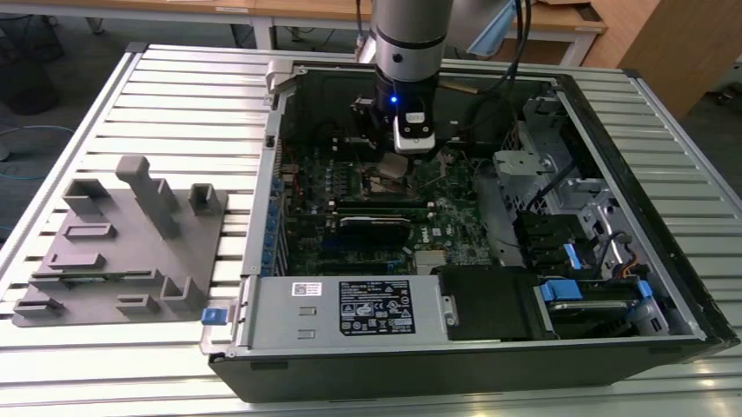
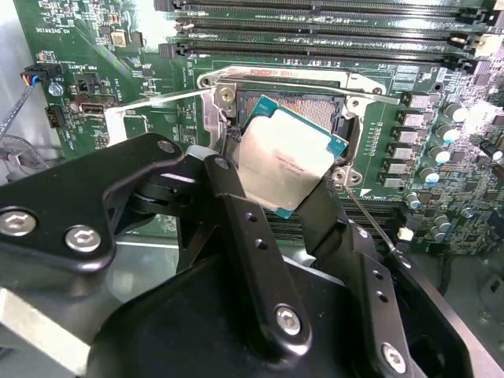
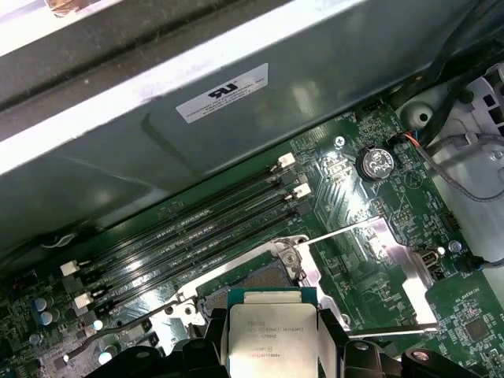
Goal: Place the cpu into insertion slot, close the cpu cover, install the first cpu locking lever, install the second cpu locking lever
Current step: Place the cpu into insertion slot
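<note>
A slatted metal tabletop (image 1: 139,104) is carrying an open computer case (image 1: 264,226) lying on its side. A grey moulded fixture (image 1: 128,234) is sitting on the slats at the exterior view's left. Wooden desks (image 1: 290,13) and a grey floor are showing beyond the far edge.

The arm (image 1: 408,43) is reaching down into the case over the green motherboard (image 1: 453,208). In the second wrist view the gripper (image 2: 277,179) is clamping the cpu (image 2: 287,161) between its black fingers (image 2: 236,213). The chip is hanging over the insertion slot (image 2: 303,106), turned slightly askew and covering part of it.

In the first wrist view the cpu cover (image 3: 398,256) is lying swung open beside the socket. The long black memory slots (image 3: 197,228) are running along the socket's other side.
</note>
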### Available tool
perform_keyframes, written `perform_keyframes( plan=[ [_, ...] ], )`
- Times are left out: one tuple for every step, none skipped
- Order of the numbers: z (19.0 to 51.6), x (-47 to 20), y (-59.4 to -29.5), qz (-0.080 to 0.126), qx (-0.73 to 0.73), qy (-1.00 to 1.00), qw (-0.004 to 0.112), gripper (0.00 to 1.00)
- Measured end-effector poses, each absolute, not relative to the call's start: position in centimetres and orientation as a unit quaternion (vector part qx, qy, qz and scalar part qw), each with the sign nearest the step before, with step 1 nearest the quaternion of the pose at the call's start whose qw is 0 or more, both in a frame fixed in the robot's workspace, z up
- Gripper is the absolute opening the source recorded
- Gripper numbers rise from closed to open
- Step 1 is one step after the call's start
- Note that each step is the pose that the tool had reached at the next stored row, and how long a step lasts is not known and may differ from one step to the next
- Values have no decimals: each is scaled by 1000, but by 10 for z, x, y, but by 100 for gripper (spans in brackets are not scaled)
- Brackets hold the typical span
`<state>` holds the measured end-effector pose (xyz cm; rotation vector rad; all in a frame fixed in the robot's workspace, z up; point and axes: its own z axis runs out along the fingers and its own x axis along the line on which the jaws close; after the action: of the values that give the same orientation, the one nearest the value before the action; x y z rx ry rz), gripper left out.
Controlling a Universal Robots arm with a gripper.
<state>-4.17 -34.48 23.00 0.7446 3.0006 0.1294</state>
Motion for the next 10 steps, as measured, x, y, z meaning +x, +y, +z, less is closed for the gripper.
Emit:
perform_keyframes(
  plan=[
    [230, -42, -345, 42, 241, 969, 24, 54],
    [230, -42, -345, 42, 241, 969, 24, 54],
    [230, -42, -345, 42, 241, 969, 24, 54],
    [230, -42, -345, 42, 241, 969, 24, 54],
    [230, -42, -345, 42, 241, 969, 24, 54],
    [230, -42, -345, 42, 241, 969, 24, 54],
    [230, -42, -345, 42, 241, 969, 24, 54],
    [230, -42, -345, 42, 241, 969, 24, 54],
    [230, -42, -345, 42, 241, 969, 24, 54],
    [230, -42, -345, 42, 242, 969, 24, 54]
  ],
)
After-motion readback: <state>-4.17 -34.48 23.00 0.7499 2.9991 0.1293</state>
